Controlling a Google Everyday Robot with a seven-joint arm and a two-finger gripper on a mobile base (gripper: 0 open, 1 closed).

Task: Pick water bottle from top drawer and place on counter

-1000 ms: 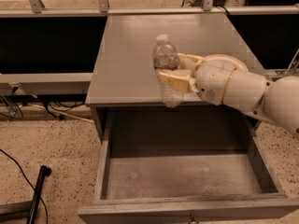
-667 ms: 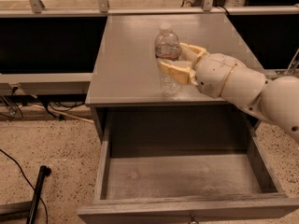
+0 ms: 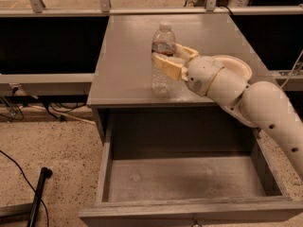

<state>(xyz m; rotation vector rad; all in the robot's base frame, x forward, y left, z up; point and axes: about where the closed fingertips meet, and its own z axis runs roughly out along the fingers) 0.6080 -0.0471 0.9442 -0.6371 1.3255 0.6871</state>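
- The small clear ribbed plastic water bottle [image 3: 161,82] stands upright over the flat matte grey counter [image 3: 128,56], near its front edge.
- The cream two-finger gripper [image 3: 166,56] clasps the bottle's middle, one finger on either side.
- The wide grey wooden top drawer [image 3: 189,181] lies open below.
- A second ago the bottle hung at the counter's front lip; it is now slightly further left and inward.

The gripper [image 3: 165,52] is clamped on the water bottle [image 3: 162,79] near the front edge of the counter [image 3: 123,56]. Its arm [image 3: 265,108] slants in from the right and bars the way over the right side of the top drawer [image 3: 184,178]. A white bowl [image 3: 236,65] crowds in behind the wrist. The counter's left half lies bare, and the drawer is reachable from above and from the left.
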